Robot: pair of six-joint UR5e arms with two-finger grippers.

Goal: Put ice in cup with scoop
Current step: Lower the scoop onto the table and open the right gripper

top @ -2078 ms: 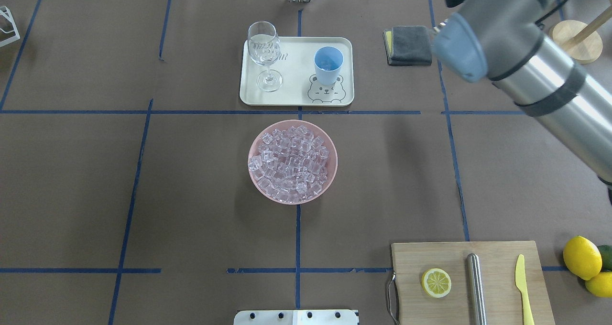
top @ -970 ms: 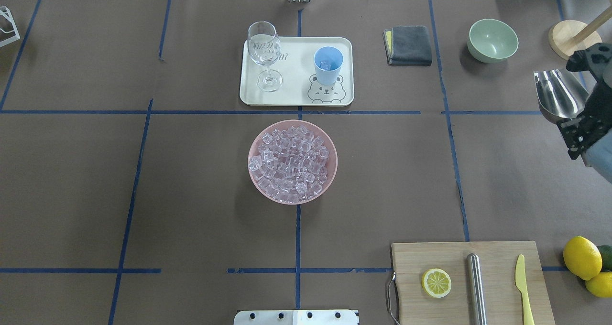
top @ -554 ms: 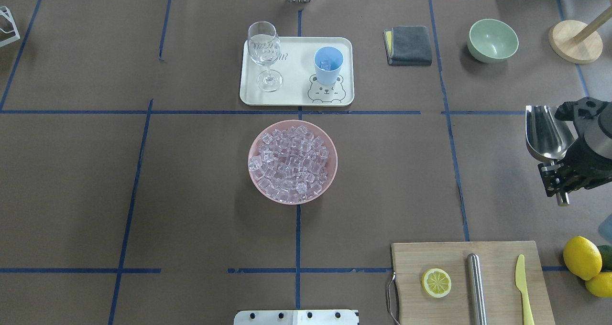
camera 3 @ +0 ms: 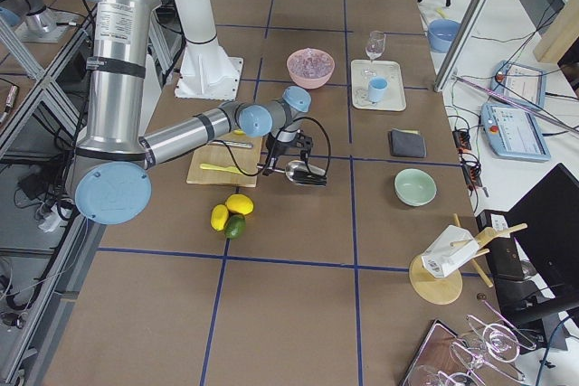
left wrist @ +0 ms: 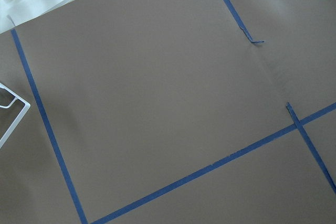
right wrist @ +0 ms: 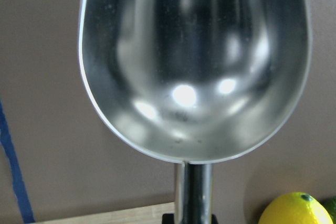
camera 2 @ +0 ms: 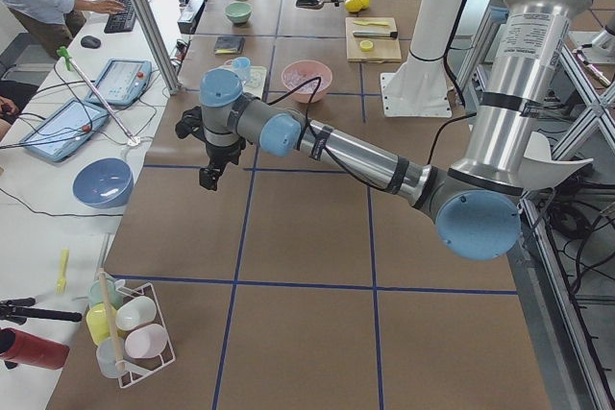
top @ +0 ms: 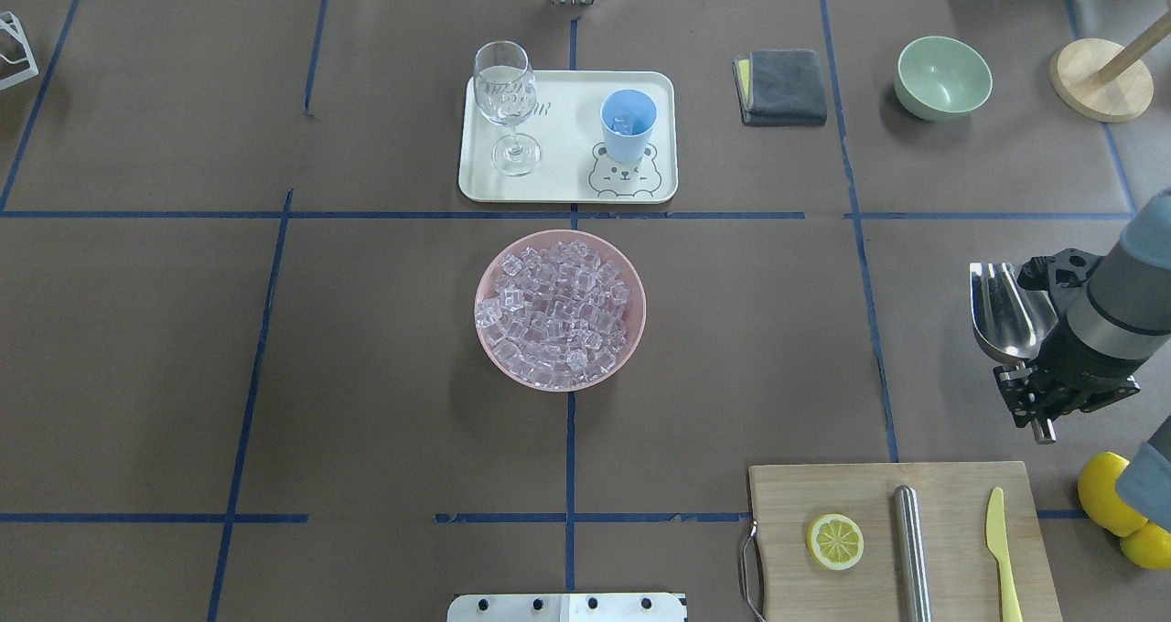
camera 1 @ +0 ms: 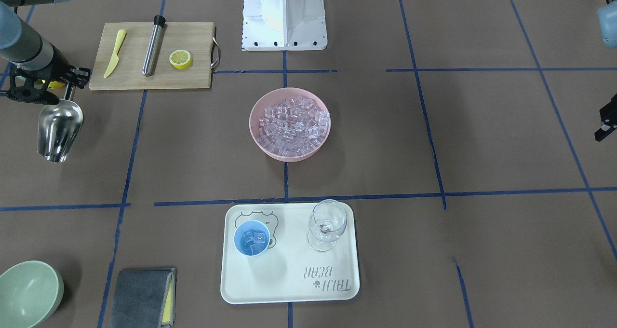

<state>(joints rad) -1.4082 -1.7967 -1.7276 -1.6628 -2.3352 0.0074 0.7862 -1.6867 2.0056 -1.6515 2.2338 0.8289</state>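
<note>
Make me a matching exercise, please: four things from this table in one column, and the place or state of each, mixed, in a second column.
Things:
1. scoop
2. cup
3. pink bowl
4. lemon half

Places or states:
A. on the tray, a little ice inside
B. on the cutting board
C. empty, held by the right gripper
D. heaped with ice, mid-table

Pairs: 1-C, 2-A, 3-D, 4-B.

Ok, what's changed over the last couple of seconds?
The right pincer, shut on the scoop, has carried the empty scoop back toward the robot and down, to just beyond the cutting board. No grasp or release seen. The cup with its ice, the tray, glass and pink bowl stayed put.
</note>
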